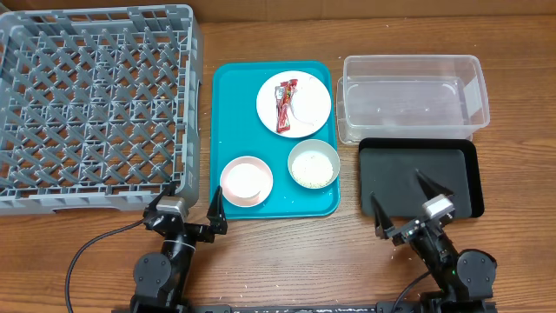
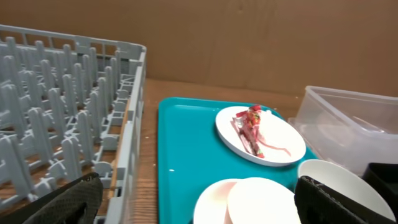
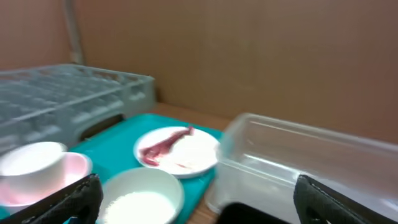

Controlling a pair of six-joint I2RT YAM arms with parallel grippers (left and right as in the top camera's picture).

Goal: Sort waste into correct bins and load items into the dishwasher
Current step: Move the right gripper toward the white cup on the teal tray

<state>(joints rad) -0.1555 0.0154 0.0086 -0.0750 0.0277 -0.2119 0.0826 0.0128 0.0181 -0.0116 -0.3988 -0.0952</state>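
Left gripper (image 1: 188, 207) and right gripper (image 1: 404, 202) are spread wide, empty; sorting is not begun. The wrapper (image 1: 286, 104), at one o'clock on the teal tray (image 1: 234, 122), is likely to be grasped first.

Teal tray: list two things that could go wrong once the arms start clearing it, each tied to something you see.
The pale bowl holds loose grains; tipped on its way to the clear tub or black tray, they could scatter over the table. The wrapper lies loose on the plate; moving the plate to the rack first could carry that waste along.
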